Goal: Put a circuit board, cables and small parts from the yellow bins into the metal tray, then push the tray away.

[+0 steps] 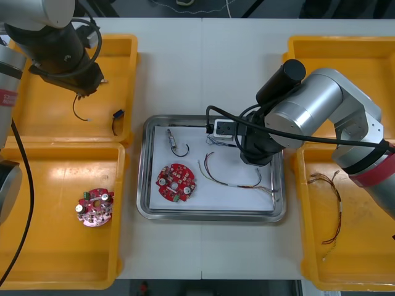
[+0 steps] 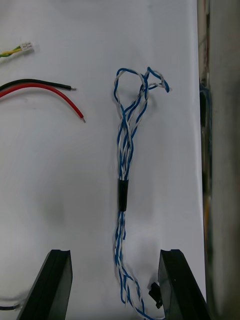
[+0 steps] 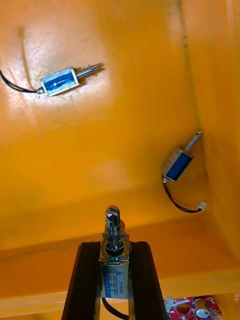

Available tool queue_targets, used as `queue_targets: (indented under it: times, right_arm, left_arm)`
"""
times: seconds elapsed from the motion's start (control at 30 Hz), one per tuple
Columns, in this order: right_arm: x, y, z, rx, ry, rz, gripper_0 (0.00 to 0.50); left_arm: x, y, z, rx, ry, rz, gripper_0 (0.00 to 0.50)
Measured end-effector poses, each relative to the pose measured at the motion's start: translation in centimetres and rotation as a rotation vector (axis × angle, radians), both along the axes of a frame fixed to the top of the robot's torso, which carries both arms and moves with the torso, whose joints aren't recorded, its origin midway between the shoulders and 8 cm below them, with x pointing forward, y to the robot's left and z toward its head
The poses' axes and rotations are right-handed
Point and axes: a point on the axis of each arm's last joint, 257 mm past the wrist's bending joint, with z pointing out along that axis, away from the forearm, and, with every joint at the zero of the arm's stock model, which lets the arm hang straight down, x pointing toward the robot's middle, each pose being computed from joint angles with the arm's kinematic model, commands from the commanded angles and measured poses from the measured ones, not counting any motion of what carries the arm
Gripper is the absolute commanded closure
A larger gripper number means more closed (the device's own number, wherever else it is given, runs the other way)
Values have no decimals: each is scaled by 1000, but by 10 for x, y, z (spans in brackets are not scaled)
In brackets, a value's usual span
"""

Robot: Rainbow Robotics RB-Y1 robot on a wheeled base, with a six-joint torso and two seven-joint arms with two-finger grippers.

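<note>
Between the matt black fingers (image 3: 86,280) of the left gripper (image 3: 114,246) sits a small metal part (image 3: 113,227) with a polished silvery plunger and a glossy blue-labelled body. Beyond the jaws, the smooth, glossy plastic of a yellow bin (image 3: 110,150) throws back the light. Between the matt black fingers (image 2: 55,280) of the right gripper (image 2: 115,252), a twisted blue and white plastic-coated cable (image 2: 126,145), bound by a dull black sleeve (image 2: 123,194), lies on the matt white lining (image 2: 60,190) of the shiny, smooth metal tray (image 1: 143,185).

The light table (image 1: 203,74) has a thin seam down its middle. Beyond its far edge the floor (image 1: 143,6) looks dark.
</note>
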Motion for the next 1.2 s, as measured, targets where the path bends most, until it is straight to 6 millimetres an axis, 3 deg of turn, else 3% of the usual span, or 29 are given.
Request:
queue_targets:
  times: [0.23, 0.47, 0.8, 0.97, 1.2]
  right_arm:
    - [-7, -1, 11, -12, 4, 7, 0]
    - [-14, 0, 50, -25, -61, 25, 0]
    - [-35, -46, 86, -75, -16, -99, 0]
    - [-31, -54, 120, 78, -58, -289, 0]
    - [-26, -62, 158, 243, -121, -442, 0]
  left_arm:
    - [1, -35, 14, -48, -61, -14, 497]
    - [-1, -63, 21, -124, -103, 70, 500]
    - [-8, -91, 12, -102, -100, 41, 500]
    - [-13, -106, 4, -110, -88, 46, 499]
    - [-20, -136, -3, -207, -95, 188, 499]
